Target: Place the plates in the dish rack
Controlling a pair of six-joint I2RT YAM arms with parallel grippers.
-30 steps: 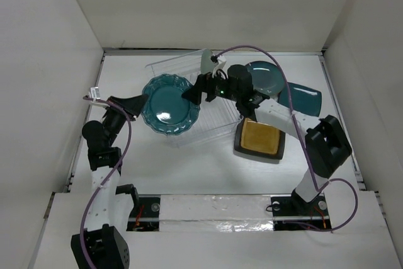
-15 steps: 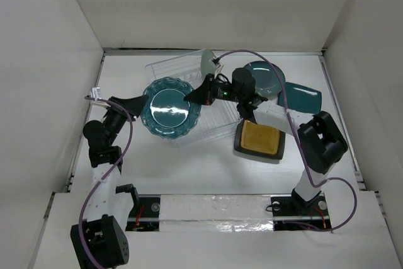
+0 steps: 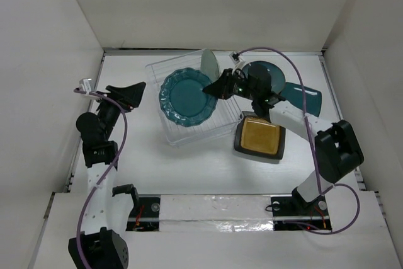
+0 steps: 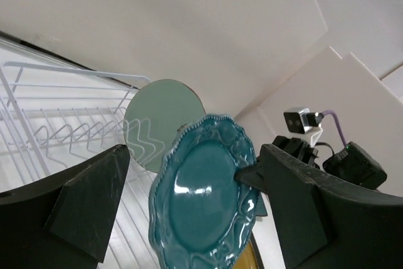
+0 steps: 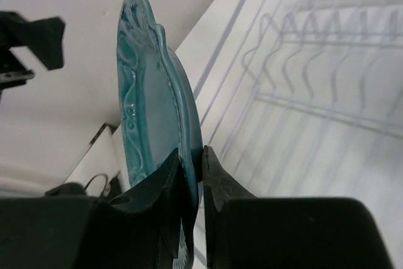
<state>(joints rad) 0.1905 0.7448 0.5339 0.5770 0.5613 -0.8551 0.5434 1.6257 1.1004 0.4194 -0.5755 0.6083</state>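
Top external – right gripper (image 3: 212,88) pinching teal scalloped plate (image 3: 186,97) rim over dish rack (image 3: 214,124) – left gripper (image 3: 134,94) spread wide, empty

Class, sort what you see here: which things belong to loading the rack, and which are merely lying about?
Job: scalloped plate, pale green plate, dark teal plate, teal square plate, amber plate, dish rack.
Lying about: purple cables, silver tape strip.

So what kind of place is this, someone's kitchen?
Likely a robot test booth, not a kitchen: plain white walls box in a table, two robot arms bolted at its edge, a dish rack on it.
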